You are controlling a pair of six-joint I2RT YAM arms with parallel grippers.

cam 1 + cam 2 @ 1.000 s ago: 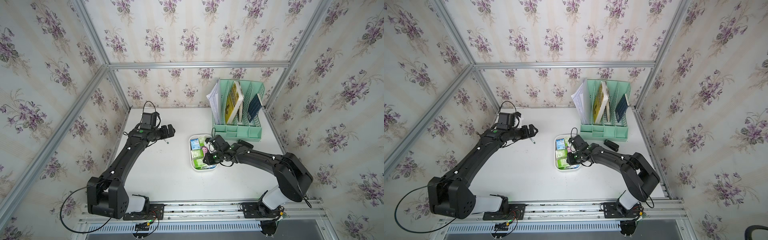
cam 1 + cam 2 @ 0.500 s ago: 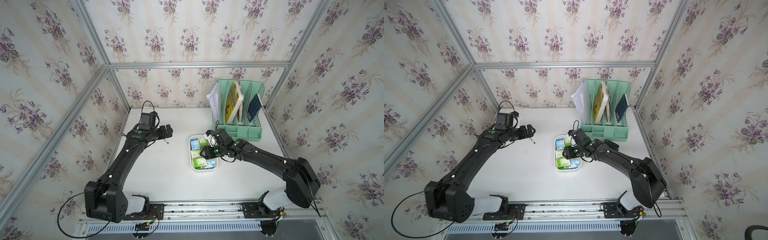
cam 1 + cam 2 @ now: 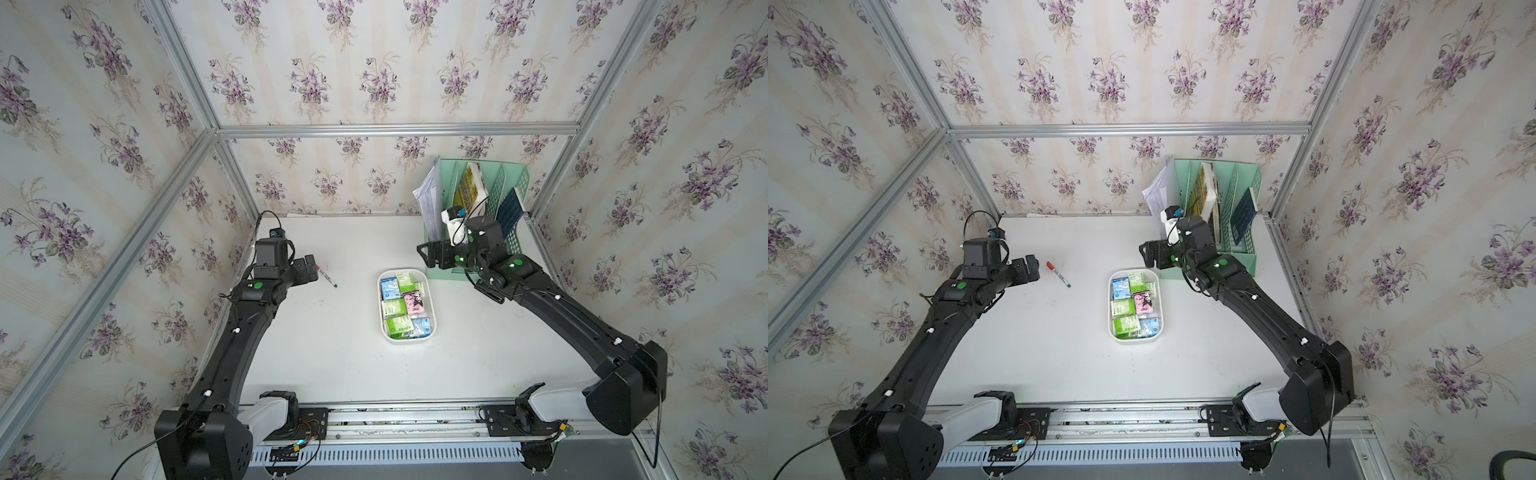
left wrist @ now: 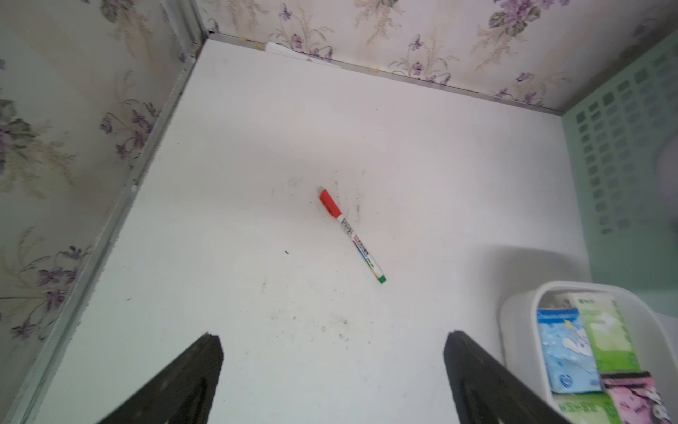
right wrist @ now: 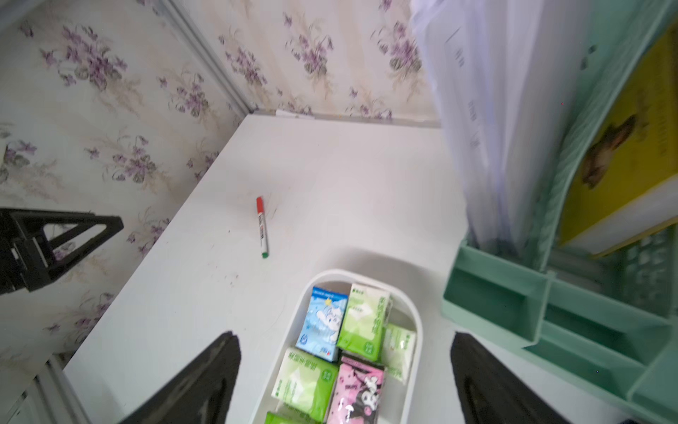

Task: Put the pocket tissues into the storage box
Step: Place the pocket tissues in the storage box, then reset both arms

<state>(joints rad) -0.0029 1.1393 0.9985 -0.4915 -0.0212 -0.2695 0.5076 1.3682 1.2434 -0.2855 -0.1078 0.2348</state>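
Gaping wide, empty right pincer (image 5: 344, 338) near the storage box (image 5: 354, 272)

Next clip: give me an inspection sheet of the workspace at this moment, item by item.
Surface: white table, with faint marks.
Job's things: pocket tissues lie in the storage box; none seen outside it.
Clutter: marker pen lying loose, apart from the box; mint-green file organiser at the back, holding books.
Grippers: left gripper open, empty; right gripper open, empty, raised near the box's far end.
Cables: black cable looped at the left wrist; loose wires on the base rail.
Surroundings: floral wallpaper walls, aluminium frame.
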